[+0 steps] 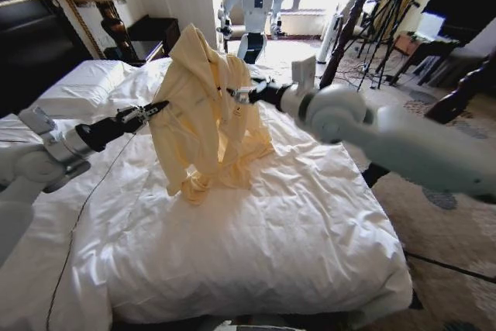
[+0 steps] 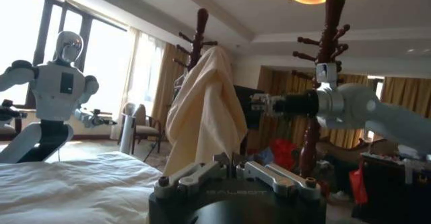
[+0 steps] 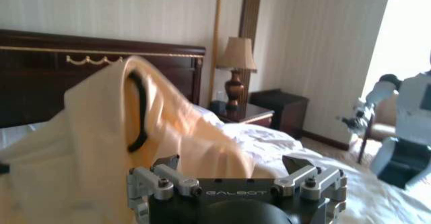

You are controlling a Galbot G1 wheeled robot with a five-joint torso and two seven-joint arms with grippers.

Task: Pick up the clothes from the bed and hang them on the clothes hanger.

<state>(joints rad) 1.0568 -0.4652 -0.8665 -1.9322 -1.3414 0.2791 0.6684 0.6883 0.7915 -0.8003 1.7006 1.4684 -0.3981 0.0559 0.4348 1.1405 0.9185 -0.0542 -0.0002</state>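
Butter-yellow shirt [image 1: 205,110] is up off the bed [image 1: 256,230] for the most part, held tall between the two arms, with its lower folds bunched on the white duvet near the middle of the bed. The peak of the fabric stands well above the mattress, draped like a tent.

Left gripper [image 1: 159,108] comes in from the pillow side of the shirt and its tip sits right at the fabric edge, fingers drawn together on the cloth as far as I can make out. Right gripper [image 1: 236,94] reaches in from the other side of the shirt and meets the fabric about halfway up; its fingers are spread open.

In the right wrist view a dark curved band, which looks like the hanger [image 3: 138,110], shows inside a fold of the shirt [image 3: 81,148], in front of the dark headboard [image 3: 40,57].

In the left wrist view the shirt [image 2: 205,118] hangs in a tall drape just beyond the gripper, with a dark wooden coat stand [image 2: 199,37] behind it.
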